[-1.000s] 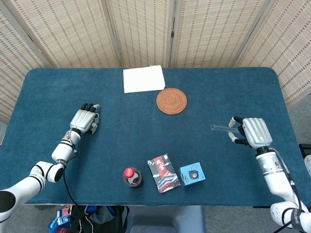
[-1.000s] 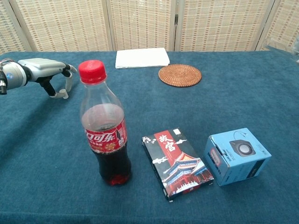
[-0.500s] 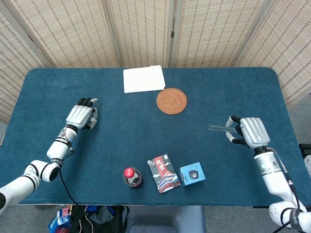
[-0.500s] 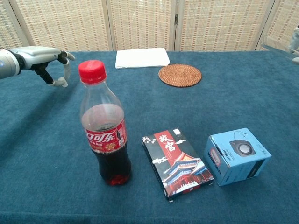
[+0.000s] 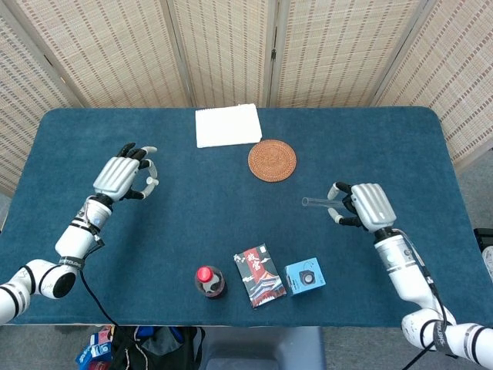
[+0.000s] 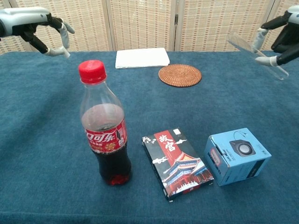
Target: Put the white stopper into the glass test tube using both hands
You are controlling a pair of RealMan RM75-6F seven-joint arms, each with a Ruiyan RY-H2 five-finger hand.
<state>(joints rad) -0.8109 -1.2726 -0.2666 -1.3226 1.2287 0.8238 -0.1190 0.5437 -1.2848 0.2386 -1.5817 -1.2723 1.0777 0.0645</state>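
Observation:
My right hand (image 5: 362, 206) hangs above the right side of the table and grips the glass test tube (image 5: 320, 202), which sticks out level to the left. In the chest view the test tube (image 6: 254, 56) slants past the fingers of the right hand (image 6: 285, 28) at the top right. My left hand (image 5: 123, 176) is raised over the left side, fingers curled. In the chest view the left hand (image 6: 28, 18) pinches a small white piece, the white stopper (image 6: 60, 50), between thumb and a finger. The two hands are far apart.
Along the front edge stand a cola bottle (image 6: 105, 130), a patterned card box (image 6: 177, 163) and a small blue box (image 6: 236, 156). A woven coaster (image 5: 272, 160) and a white pad (image 5: 228, 125) lie at the back middle. Folding screens close off the rear.
The left hand has risen off the table. The right hand has carried the test tube leftward toward the middle. The left hand has lifted and turned with the stopper.

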